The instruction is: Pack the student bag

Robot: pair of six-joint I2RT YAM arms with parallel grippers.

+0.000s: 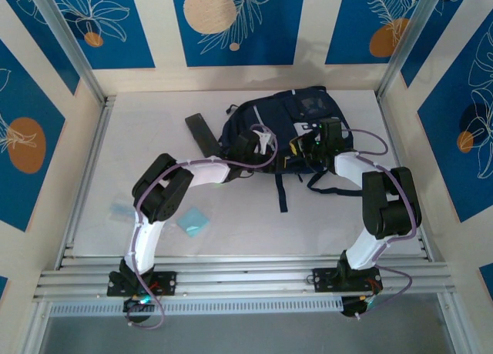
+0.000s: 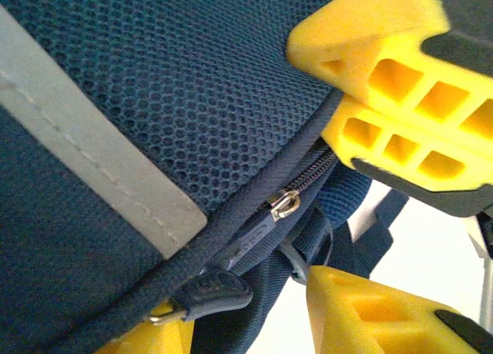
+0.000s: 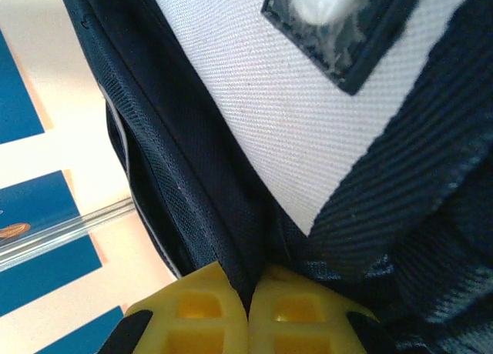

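Student bag (image 1: 285, 119) lies on the table (image 1: 231, 238), its near flank under both grippers.

Right gripper (image 1: 314, 148): jaws closed tight, a fold of the bag's dark fabric pinched between them, just below the pale patch (image 3: 254, 115) in the right wrist view. Bag straps trail back beside its wrist.

Left gripper (image 2: 262, 327): jaws part open, nothing clamped. The zip pull tab (image 2: 212, 292) lies between them, against one finger. The zip slider (image 2: 285, 204) sits just ahead, and the right gripper's closed fingers are beyond it.

Flat black case (image 1: 202, 132): outboard of the left gripper, touching the bag edge.

Open table lies behind both wrists, back to the base rail (image 1: 246, 281). Teal square (image 1: 192, 221) rests there, near the left elbow.
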